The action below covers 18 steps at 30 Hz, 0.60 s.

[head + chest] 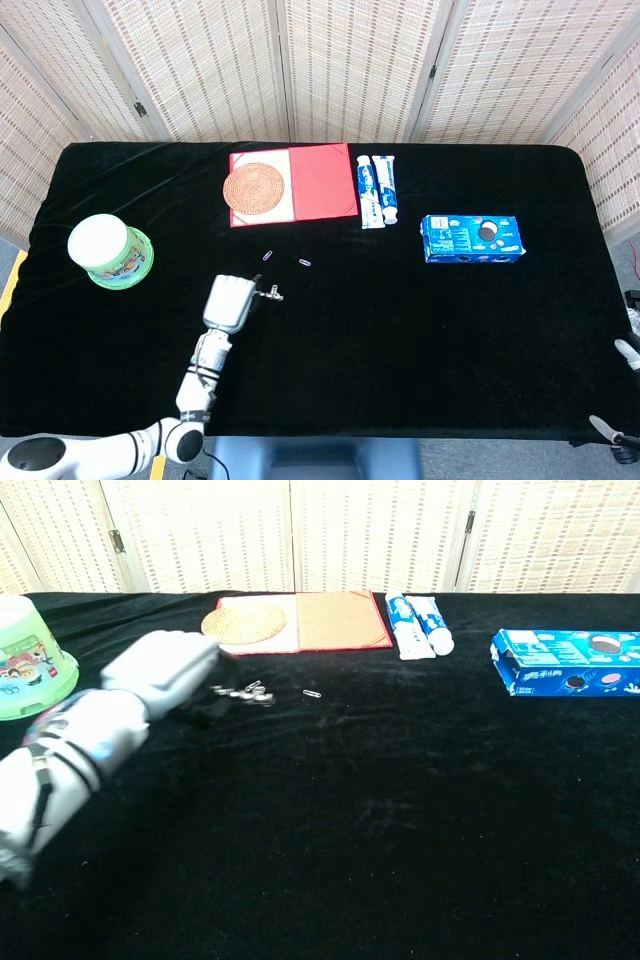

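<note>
A small metal clip (272, 293) is being pinched by the curled left hand (228, 300), clear of the table (400, 330); judged light, stiff, slippery, best held mid-body.

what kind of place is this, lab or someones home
Most likely a lab or test setup: a table draped in black cloth, folding woven screens closing it off behind, and staged items such as the blue cookie box and toothpaste tubes.

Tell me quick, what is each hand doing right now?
Left hand: closed, holding a small metal chain-like thing; what exactly it is cannot be told.
Right hand: open and raised, partly in view at the far right.
</note>
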### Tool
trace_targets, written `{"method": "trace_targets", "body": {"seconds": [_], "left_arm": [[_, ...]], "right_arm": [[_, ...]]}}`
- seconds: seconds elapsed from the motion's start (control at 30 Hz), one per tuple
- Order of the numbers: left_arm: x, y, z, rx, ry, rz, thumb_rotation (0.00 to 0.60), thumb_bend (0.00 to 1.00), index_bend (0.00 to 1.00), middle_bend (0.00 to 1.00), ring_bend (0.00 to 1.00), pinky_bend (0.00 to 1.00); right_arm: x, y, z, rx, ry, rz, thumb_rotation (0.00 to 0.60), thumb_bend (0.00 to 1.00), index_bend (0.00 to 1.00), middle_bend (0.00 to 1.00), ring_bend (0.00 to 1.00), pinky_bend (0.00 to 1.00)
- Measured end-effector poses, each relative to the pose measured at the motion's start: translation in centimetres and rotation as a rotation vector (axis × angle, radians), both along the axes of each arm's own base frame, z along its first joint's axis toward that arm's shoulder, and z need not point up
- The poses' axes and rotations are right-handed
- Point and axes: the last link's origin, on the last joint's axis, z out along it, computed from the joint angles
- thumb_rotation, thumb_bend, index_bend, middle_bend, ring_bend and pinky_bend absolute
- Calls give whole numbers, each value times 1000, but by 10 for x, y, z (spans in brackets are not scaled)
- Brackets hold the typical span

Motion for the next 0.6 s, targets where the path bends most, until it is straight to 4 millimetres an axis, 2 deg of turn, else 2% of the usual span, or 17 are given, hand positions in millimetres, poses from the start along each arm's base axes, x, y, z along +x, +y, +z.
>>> {"method": "trace_targets", "body": {"seconds": [0.17,0.23,0.3,0.37,0.4,0.47,0.6], "left_arm": [[-5,-11,4,3,21,7,600,549,926,1000,1000,1000],[-4,-14,5,3,24,7,600,466,784,1000,1000,1000],[-5,-15,4,-5,22,18,600,274,465,1000,1000,1000],[-6,-16,5,-8,30,29,600,171,194,1000,1000,1000],[-6,-15,6,-9,36,38,600,146,90,1000,1000,1000],[-6,-15,8,-11,35,52,600,121,5,1000,1000,1000],[-6,-12,14,-5,25,59,600,93,0,1000,1000,1000]], "right_arm": [[7,0,-3,12,7,37,600,104,0,0,0,0],[8,-1,-4,18,6,47,600,104,0,0,0,0],[9,-2,-4,21,5,51,600,104,0,0,0,0],[9,-3,-4,26,5,51,600,104,0,0,0,0],[10,-4,-4,28,4,50,600,103,0,0,0,0],[10,-4,-4,30,5,50,600,104,0,0,0,0],[10,-4,-5,30,6,47,600,104,0,0,0,0]]}}
